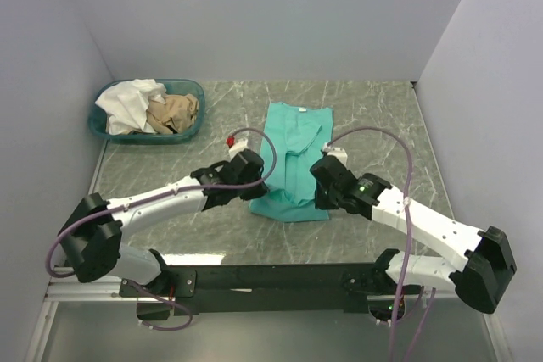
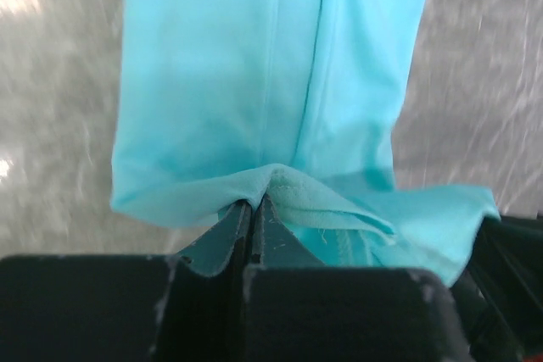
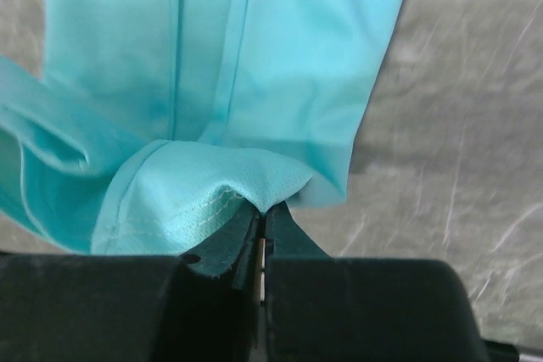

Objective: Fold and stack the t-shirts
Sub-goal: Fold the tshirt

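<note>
Bench (image 1: pixel 382 108) carries the teal t-shirt (image 1: pixel 293 146), folded narrow, long axis running away from the arms. Left tool (image 2: pixel 253 209) and right tool (image 3: pixel 263 214) each pinch a near hem corner (neither nearer), seemingly collar end straight ahead.

Top cam: fixed high, behind the arm bases (image 1: pixel 377 281), tilted down & fwd; takes in the whole tabletop (image 1: pixel 373 108) from afar, bases at bottom edge, back wall (image 1: pixel 271 14) at top. Left wrist cam: sits right behind the left jaws, v. close, low, looking out along them over the teal t-shirt (image 2: pixel 254 65), tabletop on both sides. Right wrist cam: same setup behind the right jaws, equally close. All 3 share the shirt's near end; wrist cams see it from its left & right corners, both facing the far end.
</note>
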### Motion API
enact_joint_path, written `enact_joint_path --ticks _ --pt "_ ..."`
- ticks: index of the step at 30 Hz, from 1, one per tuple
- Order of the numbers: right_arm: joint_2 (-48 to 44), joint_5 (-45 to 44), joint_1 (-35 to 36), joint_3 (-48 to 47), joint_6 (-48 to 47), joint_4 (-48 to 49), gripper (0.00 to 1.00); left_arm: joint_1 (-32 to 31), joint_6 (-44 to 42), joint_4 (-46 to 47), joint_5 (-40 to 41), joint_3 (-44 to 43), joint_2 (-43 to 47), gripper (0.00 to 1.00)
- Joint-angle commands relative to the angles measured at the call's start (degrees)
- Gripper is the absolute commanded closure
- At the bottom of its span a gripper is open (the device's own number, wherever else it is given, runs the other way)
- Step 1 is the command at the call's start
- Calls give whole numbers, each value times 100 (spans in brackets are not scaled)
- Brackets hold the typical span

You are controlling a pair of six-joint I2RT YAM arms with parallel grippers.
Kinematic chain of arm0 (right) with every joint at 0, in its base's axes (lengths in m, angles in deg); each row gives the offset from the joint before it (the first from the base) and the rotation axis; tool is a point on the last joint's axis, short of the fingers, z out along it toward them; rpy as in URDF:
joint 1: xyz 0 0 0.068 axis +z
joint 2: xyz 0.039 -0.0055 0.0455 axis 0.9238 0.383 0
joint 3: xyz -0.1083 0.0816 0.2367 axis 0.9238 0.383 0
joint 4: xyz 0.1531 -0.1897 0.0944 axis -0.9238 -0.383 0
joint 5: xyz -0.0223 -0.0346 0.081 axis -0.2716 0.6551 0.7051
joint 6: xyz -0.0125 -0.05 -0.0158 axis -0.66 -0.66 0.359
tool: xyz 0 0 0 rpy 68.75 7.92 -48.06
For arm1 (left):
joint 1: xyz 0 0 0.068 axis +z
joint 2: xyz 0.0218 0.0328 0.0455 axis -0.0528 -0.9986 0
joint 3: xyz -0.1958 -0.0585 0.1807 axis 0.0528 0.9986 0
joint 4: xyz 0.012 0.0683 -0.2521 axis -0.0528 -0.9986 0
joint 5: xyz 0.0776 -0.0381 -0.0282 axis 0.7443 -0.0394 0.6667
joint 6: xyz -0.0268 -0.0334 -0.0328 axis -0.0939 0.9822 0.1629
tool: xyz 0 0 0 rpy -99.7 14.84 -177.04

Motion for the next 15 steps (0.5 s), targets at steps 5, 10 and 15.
enact_joint_path --ticks 5,10,15 --pt "583 -126 -830 -724 -631 562 100 656 -834 274 -102 -1020 -523 99" --pt "926 156 -1261 -1005 -903 834 100 1025 -1080 301 -382 -1443 -1086 99" --pt "1444 446 -1692 -1269 -1114 1054 100 1368 -1274 310 -621 -1856 -1630 99"
